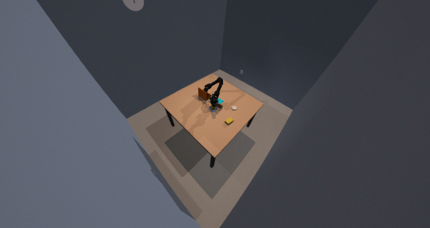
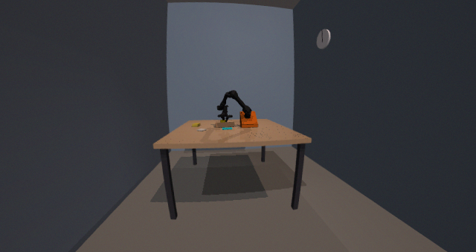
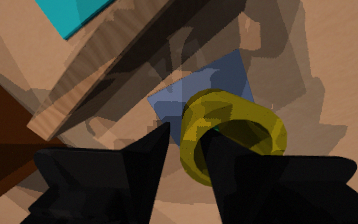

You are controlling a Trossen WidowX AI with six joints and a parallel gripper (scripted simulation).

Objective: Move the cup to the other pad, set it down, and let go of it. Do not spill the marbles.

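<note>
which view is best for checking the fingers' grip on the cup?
Wrist. The yellow cup is in plain sight over the blue pad, with the gripper straddling its near wall. In the top view the cup is a speck under the arm; the exterior view shows only a yellowish hint.

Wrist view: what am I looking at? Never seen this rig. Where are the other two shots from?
One black robot arm on an orange base, bolted to a table. The top view looks down from high in the room, the exterior view looks across the table, and the wrist camera sits on the arm, looking past its gripper. The fingers straddle the wall of a yellow cup on a blue pad; whether they grip it is unclear. A cyan pad lies beyond a wooden bar.
</note>
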